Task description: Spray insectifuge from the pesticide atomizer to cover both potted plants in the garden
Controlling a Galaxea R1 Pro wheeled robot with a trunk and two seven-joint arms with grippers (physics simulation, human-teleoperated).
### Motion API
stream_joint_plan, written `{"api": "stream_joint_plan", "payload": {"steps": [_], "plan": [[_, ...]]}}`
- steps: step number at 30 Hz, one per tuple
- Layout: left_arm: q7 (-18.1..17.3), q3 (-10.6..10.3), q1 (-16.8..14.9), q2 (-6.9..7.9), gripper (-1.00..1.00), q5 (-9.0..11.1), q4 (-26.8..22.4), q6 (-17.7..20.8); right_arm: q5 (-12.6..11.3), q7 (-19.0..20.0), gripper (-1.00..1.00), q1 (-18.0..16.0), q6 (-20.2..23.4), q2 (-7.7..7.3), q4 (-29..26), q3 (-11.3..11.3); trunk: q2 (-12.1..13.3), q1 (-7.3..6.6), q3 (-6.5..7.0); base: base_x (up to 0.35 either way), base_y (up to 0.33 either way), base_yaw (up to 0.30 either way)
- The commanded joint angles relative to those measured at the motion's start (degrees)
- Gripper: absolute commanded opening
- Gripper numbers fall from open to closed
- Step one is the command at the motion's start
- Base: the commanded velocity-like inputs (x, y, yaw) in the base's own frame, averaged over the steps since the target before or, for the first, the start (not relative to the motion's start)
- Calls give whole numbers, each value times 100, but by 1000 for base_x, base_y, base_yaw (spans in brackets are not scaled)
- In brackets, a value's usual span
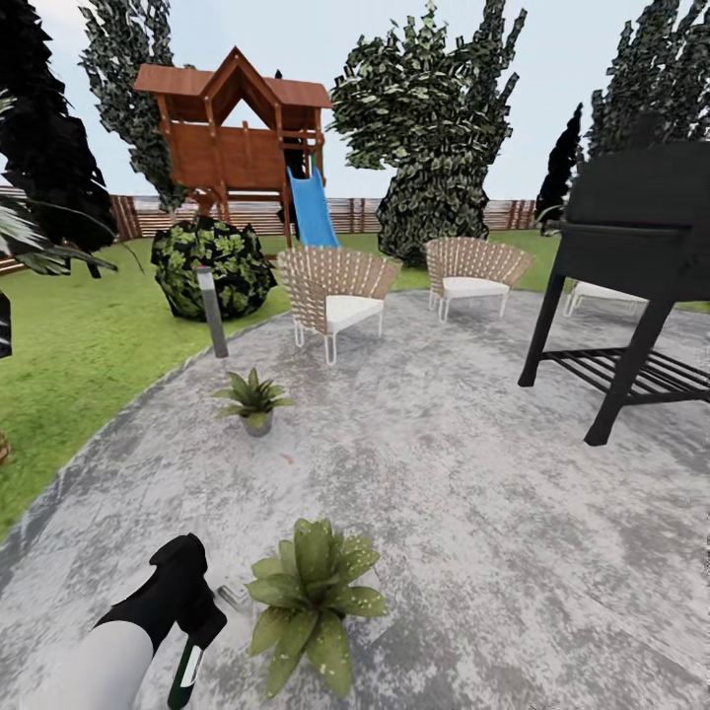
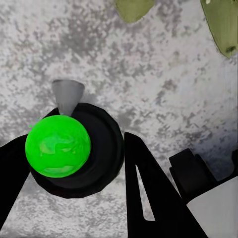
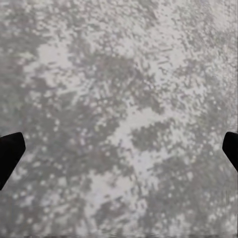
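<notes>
Two potted plants (image 1: pixel 258 396) on speckled grey patio (image 1: pixel 473 513); left hand (image 1: pixel 194 619) clamped on atomizer (image 1: pixel 186 669), right hand's fingers (image 3: pixel 10 153) apart.

Light: bright, even daylight under a pale sky (image 1: pixel 325 30), no clear source.
Shadows: barely any; soft darkening beneath the grill (image 1: pixel 631 286).
Glare: none.
Sharpness: patio (image 1: pixel 473 493) mottled and smeary; tree foliage blocky.
Edges: wide-angle stretch, trees leaning at the sides.
Wrist views: ground texture soft, coarse.
</notes>
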Motion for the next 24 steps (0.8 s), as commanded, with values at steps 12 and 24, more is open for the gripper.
{"api": "stream_joint_plan", "payload": {"steps": [12,24], "plan": [[-45,16,3,-11,-100,-40,-9,24,60,-19,100,-6,-21,18,9,-36,-2,-1,-13,86,337,-49],[-45,13,2,-10,-100,-35,29,24,60,-19,100,-7,-21,18,9,-45,-2,-1,21,57,194,-259]]}}
